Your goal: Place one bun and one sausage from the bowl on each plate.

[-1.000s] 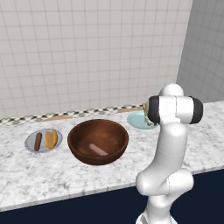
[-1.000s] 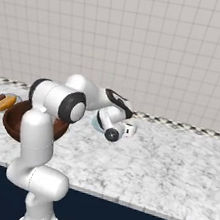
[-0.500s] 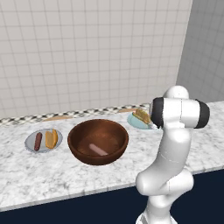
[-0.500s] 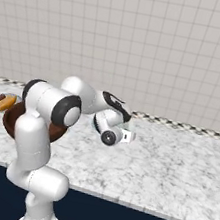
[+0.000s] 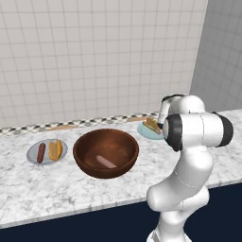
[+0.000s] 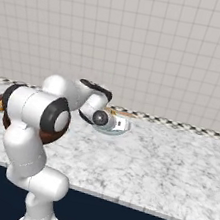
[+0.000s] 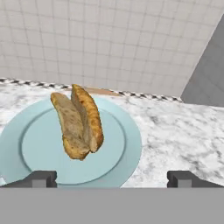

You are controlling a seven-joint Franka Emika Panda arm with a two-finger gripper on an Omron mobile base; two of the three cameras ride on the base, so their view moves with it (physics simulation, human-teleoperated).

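A: What does the bun (image 7: 78, 122) look like from the hand view?

B: Golden-brown crust, paler crumb, split lengthwise so the two halves gape upward. It lies on the pale blue-green plate (image 7: 127, 144), ahead of the jaws and a little toward the left fingertip.

A: And the gripper (image 7: 111, 178)?

B: The jaws stand wide apart with nothing between them. Only the dark tips show, one at each side, low over the plate's near rim.

A: Where is everything else?

B: In the left base view the bowl (image 5: 106, 152) sits well off to the side of the jaws, dark reddish-brown and deep, with one pale pinkish sausage (image 5: 106, 162) lying on its bottom. Beyond the bowl, farther from the jaws, the grey plate (image 5: 33, 153) carries a dark sausage (image 5: 41, 152) beside an orange-tan bun (image 5: 55, 150).

A: What is hard to make out?

B: In the left base view the arm covers the right side of the blue-green plate and the hand itself. In the right base view the arm's shoulder hides most of the bowl and cuts off the grey plate, and whether the fingertips touch the plate cannot be told.
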